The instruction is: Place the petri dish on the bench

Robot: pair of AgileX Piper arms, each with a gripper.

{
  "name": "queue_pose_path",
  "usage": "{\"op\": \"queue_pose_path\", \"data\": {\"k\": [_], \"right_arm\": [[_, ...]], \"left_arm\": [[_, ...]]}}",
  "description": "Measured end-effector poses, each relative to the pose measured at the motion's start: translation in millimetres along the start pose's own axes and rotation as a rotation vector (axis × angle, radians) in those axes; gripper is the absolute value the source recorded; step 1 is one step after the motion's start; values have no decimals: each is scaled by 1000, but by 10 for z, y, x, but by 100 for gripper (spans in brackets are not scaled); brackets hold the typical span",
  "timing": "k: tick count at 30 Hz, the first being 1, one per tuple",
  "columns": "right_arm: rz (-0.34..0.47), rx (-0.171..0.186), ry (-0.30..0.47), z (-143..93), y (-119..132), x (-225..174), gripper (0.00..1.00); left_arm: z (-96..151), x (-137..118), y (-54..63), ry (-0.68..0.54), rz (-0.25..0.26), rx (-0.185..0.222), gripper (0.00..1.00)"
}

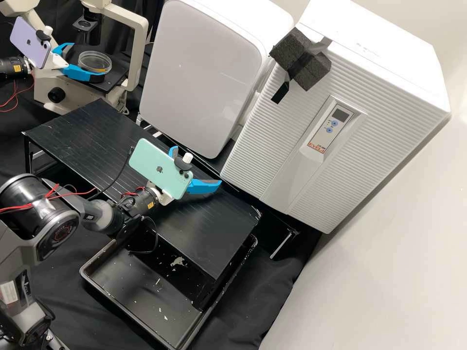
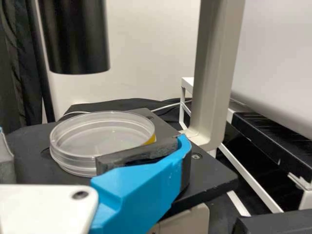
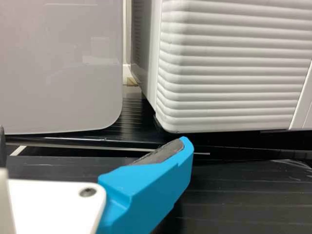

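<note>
Clear round dish [image 2: 97,134] lies flat on the dark platform [image 2: 209,174] of the microscope [image 1: 142,53], past one end of the black bench [image 1: 63,136]. Yellow patch at its rim, near one fingertip.

Left tool [image 1: 87,61]: at the dish, fingers apart to either side of it. In its wrist view the dark pad [image 2: 131,157] of one finger runs along the near side of the dish, overlapping it in view; contact cannot be told. Other finger stands off from the dish, a gap between.

Right tool [image 1: 197,165]: over the bench, well apart from the dish, fingers spread, nothing between them.

Hard to make out: part of the near wall of the dish sits behind the pad. Left tool's second finger is cut off at the edge of its wrist view, only a sliver showing. Rest of that arm runs out of the high view. Whether the dish is one piece or a base with a lid, cannot say. In the high view a green phone [image 1: 158,167] covers part of the right tool; in the right wrist view its second finger is a dark scrap at the edge. The bench hides part of the black tray [image 1: 131,282] below.
</note>
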Motion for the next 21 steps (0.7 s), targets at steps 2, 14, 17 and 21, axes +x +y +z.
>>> {"op": "queue_pose_path", "data": {"k": [2, 14, 17, 21], "right_arm": [[0, 0, 0, 0, 0, 0, 100], [0, 0, 0, 0, 0, 0, 100], [0, 0, 0, 0, 0, 0, 100], [0, 0, 0, 0, 0, 0, 100]], "left_arm": [[-13, 2, -5, 5, -1, -4, 100], [-30, 27, -62, 5, -3, -20, 100], [-32, 38, -76, -1, 9, -32, 100], [-30, 43, -94, -11, 15, -29, 100]]}}
